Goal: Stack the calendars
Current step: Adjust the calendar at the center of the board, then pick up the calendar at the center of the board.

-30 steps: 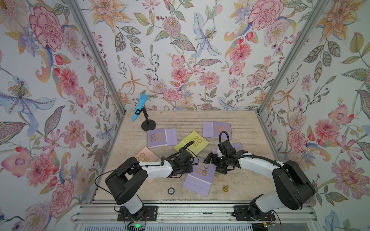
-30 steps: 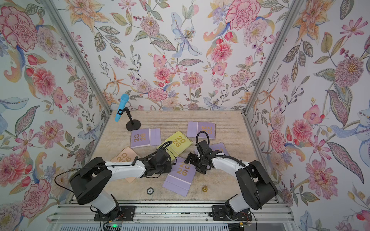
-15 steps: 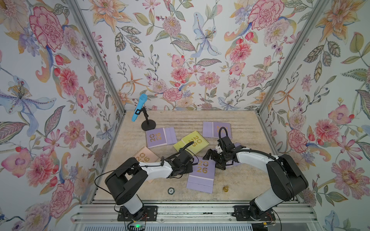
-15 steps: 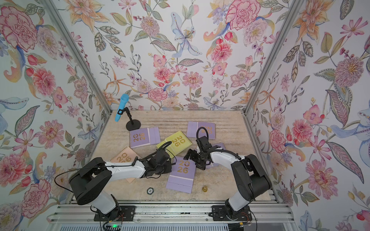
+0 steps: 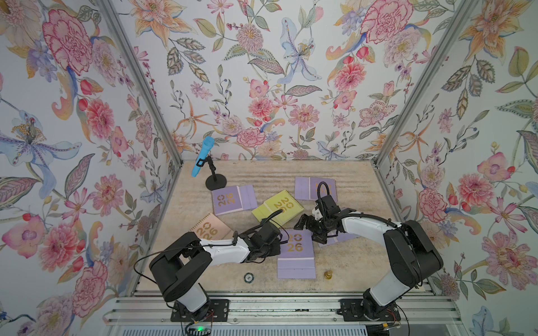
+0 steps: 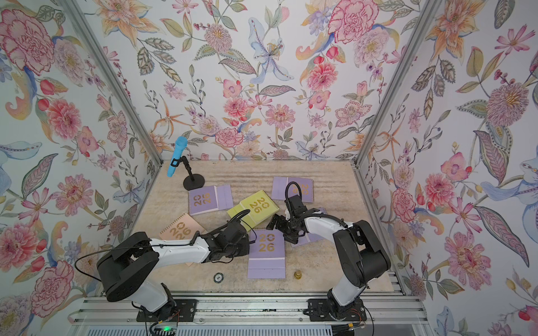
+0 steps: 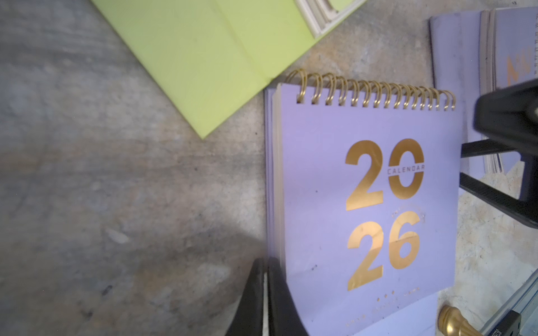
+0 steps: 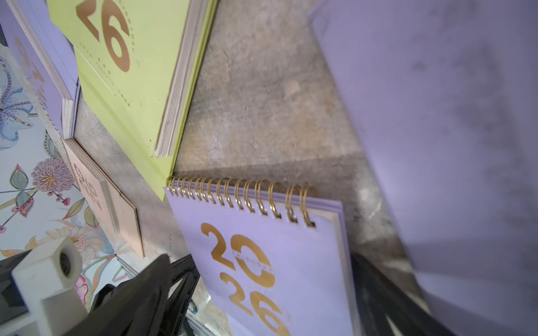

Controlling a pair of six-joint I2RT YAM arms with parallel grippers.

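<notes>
**A:** Scanning the table from the biggest thing down, what lay on it?

**B:** Six spiral-bound covers, all flat and none on another that I could see, so I judged the stack not yet begun. Reckoned from the table's middle, the yellow-green calendar lay at the centre. The far-left lilac calendar was at 10 o'clock, the far-right lilac calendar at 1 and the peach calendar at 9. The half-hidden lilac calendar lay under the right arm at 3, and the front lilac calendar at 6.

**A:** Why was the front one in hand?

**B:** It lay within reach of both arms, so it looked like the chosen piece. The left hand was pinched narrow on its 9 o'clock edge, a pale sliver of board showing between the fingers. A low edge grip like that suits sliding or squaring a flat thing. The right hand stood wide over its 1 o'clock corner, holding nothing. Whether it touched the cover I could not tell.

**A:** Which way did it point?

**B:** Its long axis ran 12 to 6. The gold spiral sat at the 12 o'clock end and the plain flap at 6, with "2026" reading upright from 6. A small brass knob stood near the flap, at its 4 o'clock.
</notes>
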